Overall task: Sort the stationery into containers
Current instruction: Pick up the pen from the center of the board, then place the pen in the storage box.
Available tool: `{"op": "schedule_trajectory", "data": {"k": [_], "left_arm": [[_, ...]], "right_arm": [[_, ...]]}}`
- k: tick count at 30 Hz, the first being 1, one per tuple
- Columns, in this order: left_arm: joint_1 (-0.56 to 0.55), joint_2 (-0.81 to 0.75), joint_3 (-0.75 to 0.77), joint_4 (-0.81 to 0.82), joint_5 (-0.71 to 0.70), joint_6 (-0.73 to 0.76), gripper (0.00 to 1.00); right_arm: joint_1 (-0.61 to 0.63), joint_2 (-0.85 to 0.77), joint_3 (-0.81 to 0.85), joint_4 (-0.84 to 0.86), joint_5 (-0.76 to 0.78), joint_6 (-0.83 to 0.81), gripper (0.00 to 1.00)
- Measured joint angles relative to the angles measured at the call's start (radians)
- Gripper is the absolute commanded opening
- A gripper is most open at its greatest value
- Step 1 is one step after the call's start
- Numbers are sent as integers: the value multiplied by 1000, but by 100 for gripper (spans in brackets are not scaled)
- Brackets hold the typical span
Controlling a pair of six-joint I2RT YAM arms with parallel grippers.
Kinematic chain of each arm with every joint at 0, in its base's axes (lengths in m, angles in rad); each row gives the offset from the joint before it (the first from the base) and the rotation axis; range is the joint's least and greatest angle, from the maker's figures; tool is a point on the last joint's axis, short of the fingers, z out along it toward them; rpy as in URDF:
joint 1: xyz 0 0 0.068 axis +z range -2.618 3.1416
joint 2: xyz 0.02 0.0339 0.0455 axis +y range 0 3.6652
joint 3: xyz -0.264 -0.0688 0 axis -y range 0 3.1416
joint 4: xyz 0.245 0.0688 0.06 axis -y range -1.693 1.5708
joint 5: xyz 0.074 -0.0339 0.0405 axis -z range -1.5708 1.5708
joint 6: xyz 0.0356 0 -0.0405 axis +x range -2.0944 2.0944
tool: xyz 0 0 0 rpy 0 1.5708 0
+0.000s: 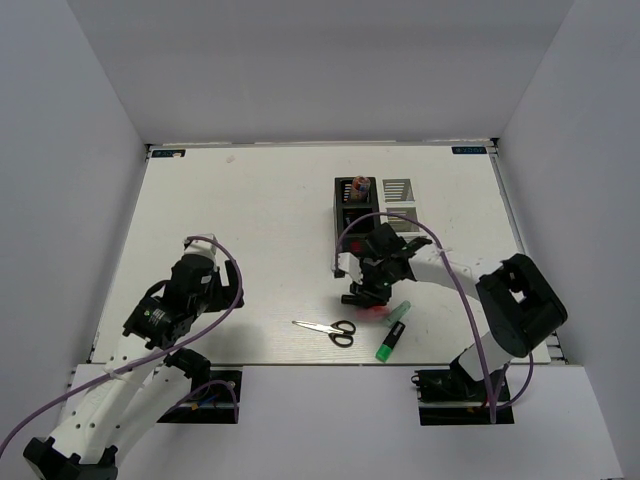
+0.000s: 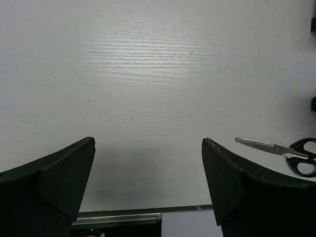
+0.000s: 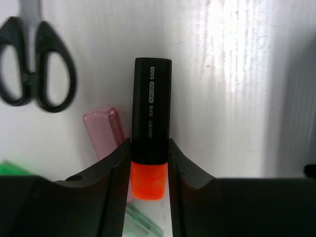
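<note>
Jaws of the right gripper (image 3: 149,154) are clenched on both sides of the orange marker (image 3: 152,108), gripping its black barrel where it meets the orange end. This sits right of centre on the table (image 1: 250,220), just nearward of the black organizer (image 1: 355,210). Whether the marker is clear of the surface cannot be told. A pink marker (image 3: 101,129) lies just beside it. Left gripper (image 2: 148,168): jaws released and wide, nothing between them, over bare surface near the left near corner. Scissors (image 1: 328,329) lie flat by the near edge. A green marker (image 1: 392,336) lies just right of them. The white organizer (image 1: 398,190) stands touching the black one's right side.
</note>
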Motion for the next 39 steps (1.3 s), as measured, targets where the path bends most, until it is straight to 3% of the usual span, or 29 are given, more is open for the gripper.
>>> {"op": "schedule_trajectory", "data": {"k": [5,13,17,23,29,39], "left_arm": [[8,0,0,1,8,0,99],[29,8,-2,2,18,1,99],[32,15,-2,3,19,1,99],[43,25,-2,5,24,1,99],[61,38,-2,8,46,5,99],[66,32,-11,10,60,8,99]], "right_arm": [[0,-79,41,-95,-64,18,0],[13,-173,281,-140,-67,61,0],[24,-167,439,-208,64,37,0],[32,-117,663,-295,360,-134,0],[39,-32,700,-343,613,-373,0],[51,56,700,-372,768,-611,0]]}}
